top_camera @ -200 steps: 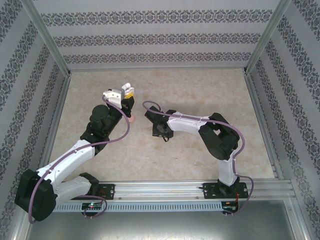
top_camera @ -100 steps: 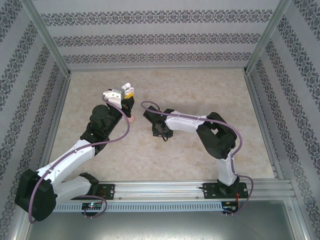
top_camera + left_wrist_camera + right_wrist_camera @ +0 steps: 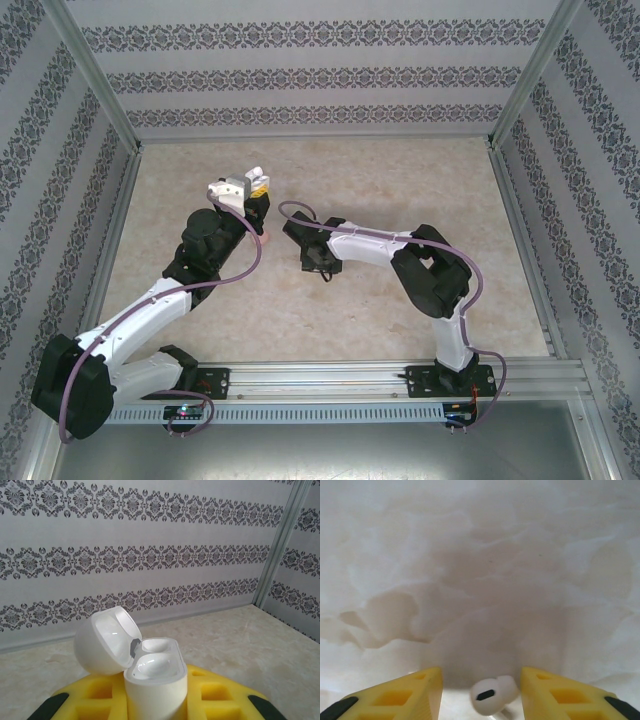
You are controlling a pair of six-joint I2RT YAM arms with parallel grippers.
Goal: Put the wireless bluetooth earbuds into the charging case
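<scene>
My left gripper (image 3: 256,186) is shut on a white charging case (image 3: 156,682) and holds it upright between its yellow fingers (image 3: 220,695). The case's lid (image 3: 104,641) is swung open to the left and its wells face up. This case (image 3: 254,173) also appears as a small white shape at the left arm's tip. My right gripper (image 3: 481,687) points down at the table with its yellow fingers apart. A white earbud (image 3: 491,695) lies between them, close to the right finger (image 3: 555,690), with a gap on its left. From above, the right gripper (image 3: 318,264) is just right of the left arm.
The beige marbled table (image 3: 400,190) is walled by patterned panels at the back and both sides. A small pinkish thing (image 3: 263,236) lies on the table beside the left arm's wrist. The two arms' wrists are close together at centre-left.
The right arm has crept slightly left and away from its base. The left arm and the case it holds have not moved.
</scene>
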